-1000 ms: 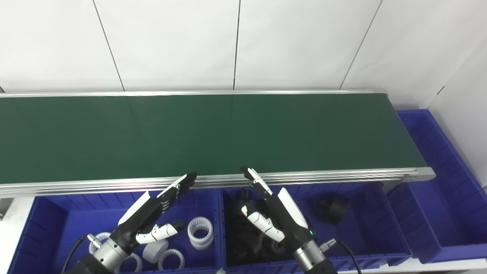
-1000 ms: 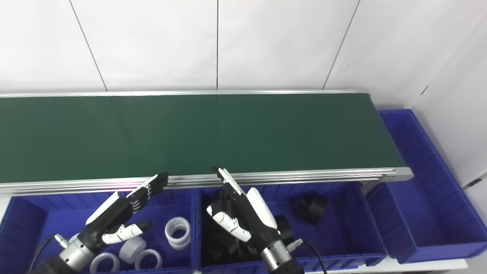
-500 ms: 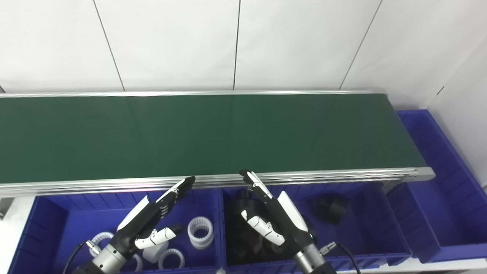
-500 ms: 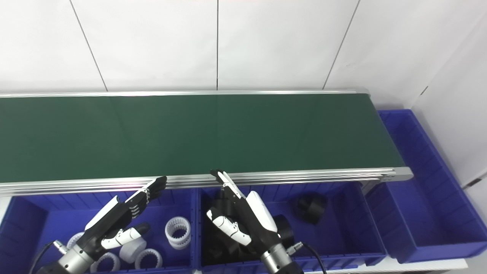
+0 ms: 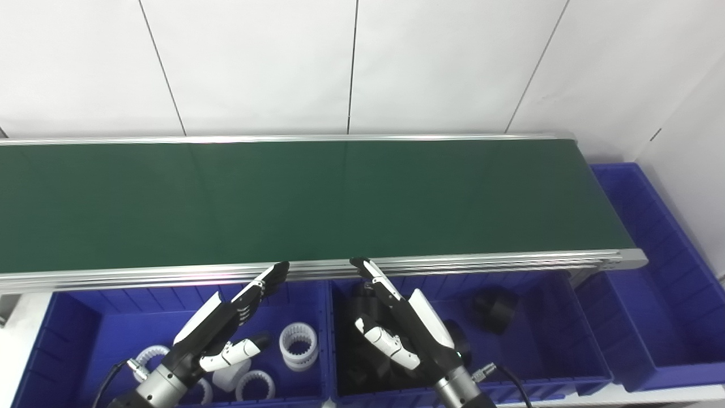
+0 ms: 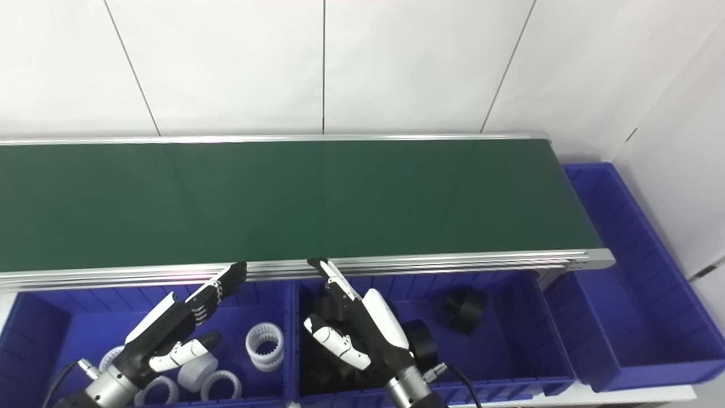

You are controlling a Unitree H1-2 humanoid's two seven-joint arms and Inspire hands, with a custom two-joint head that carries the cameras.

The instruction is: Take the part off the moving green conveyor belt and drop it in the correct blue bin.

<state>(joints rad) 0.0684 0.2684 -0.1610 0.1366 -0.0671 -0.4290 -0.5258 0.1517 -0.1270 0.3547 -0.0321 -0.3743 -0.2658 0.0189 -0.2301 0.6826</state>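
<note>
My right hand has sunk slightly toward the frame's bottom. My left hand [image 5: 218,328] hangs spread, holding nothing, over the left blue plastic bin [image 5: 107,323] of white toothed rings [image 5: 298,338]; my right hand [image 5: 405,326], equally unclenched, over the middle bin's black parts [image 5: 491,309]. No part shows on the long green conveyor belt [image 5: 317,198].

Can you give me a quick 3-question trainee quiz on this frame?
1. True or false: a part is riding on the belt.
2. Which bin holds the white parts? A) the left bin B) the middle bin C) the right bin
3. Fill in: both the left robot hand and the right robot hand are ____ and holding nothing.

Key: 1. False; no part shows on the belt. 2. A; the middle bin holds black parts. 3. open, hovering over the bins.
</note>
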